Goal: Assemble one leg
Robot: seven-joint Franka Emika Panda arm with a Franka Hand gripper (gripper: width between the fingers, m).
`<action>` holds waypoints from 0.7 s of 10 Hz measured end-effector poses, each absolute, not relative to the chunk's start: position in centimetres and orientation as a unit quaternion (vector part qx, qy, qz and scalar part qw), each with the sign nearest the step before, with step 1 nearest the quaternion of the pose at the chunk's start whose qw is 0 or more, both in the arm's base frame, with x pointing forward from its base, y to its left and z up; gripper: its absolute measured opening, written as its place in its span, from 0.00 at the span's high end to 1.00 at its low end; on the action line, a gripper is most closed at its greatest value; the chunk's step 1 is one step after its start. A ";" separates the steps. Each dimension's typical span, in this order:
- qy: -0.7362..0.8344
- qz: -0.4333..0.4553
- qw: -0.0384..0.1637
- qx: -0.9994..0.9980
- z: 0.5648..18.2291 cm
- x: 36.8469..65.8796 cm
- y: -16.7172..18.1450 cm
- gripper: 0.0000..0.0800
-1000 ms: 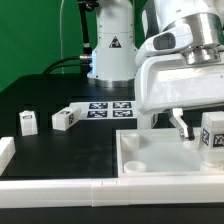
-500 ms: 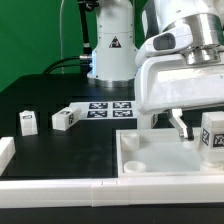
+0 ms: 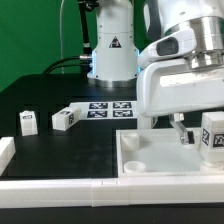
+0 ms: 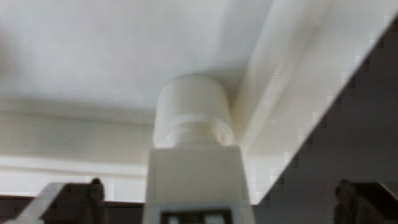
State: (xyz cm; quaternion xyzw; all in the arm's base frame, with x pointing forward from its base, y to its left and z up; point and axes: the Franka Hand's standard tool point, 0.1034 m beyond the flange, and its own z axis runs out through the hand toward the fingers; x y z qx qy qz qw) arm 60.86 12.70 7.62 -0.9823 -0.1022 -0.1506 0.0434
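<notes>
A white leg (image 3: 212,136) with a black-and-white tag stands on the large white tray-like piece (image 3: 160,158) at the exterior view's right edge. My gripper (image 3: 196,128) hangs over it, and one dark finger (image 3: 180,130) shows just left of the leg. In the wrist view the leg (image 4: 192,140) stands between the two dark fingertips (image 4: 80,200). The gripper (image 4: 222,205) is open with its jaws wide apart, and neither jaw touches the leg. Two more legs (image 3: 28,122) (image 3: 65,119) lie on the black table at the left.
The marker board (image 3: 108,107) lies at the table's back by the arm's base. A white block (image 3: 5,150) sits at the left edge. A long white rail (image 3: 90,190) runs along the front. A green backdrop stands behind.
My arm has barely shifted over the leg. The legs and the tray-like piece have not moved.
</notes>
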 end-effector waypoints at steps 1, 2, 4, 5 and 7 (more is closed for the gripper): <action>-0.103 -0.124 0.043 -0.986 7.9 61.2 12.6 0.19; -0.102 -0.056 0.047 -0.992 8.0 60.7 12.5 0.19; -0.102 0.011 0.051 -0.993 8.4 61.2 12.3 0.19; -0.104 0.080 0.055 -0.990 8.3 60.6 12.1 0.19; -0.105 0.050 0.053 -0.992 8.2 62.1 11.8 0.19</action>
